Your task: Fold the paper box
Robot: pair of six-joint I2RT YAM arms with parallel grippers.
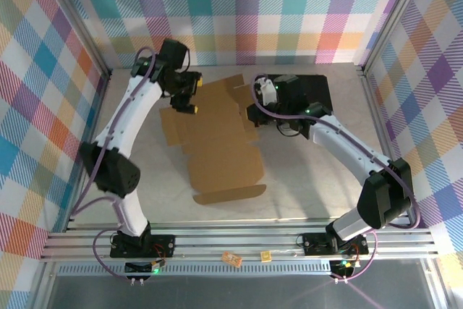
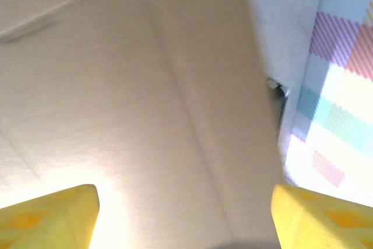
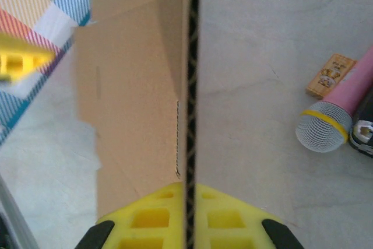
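The paper box is a flat brown corrugated sheet with flaps, lying mid-table between the arms. My right gripper holds its right edge. In the right wrist view the yellow fingers are shut on the cardboard's thin edge, which stands upright between them, with the brown panel to the left. My left gripper hovers over the sheet's far left part. Its yellow fingertips stand wide apart, open, with bare cardboard and a crease line beneath them and nothing between them.
A black rectangular case lies at the back right, behind the right gripper. A pink microphone with a grey mesh head and a small orange card lie on the table right of the held edge. Checked walls enclose the table.
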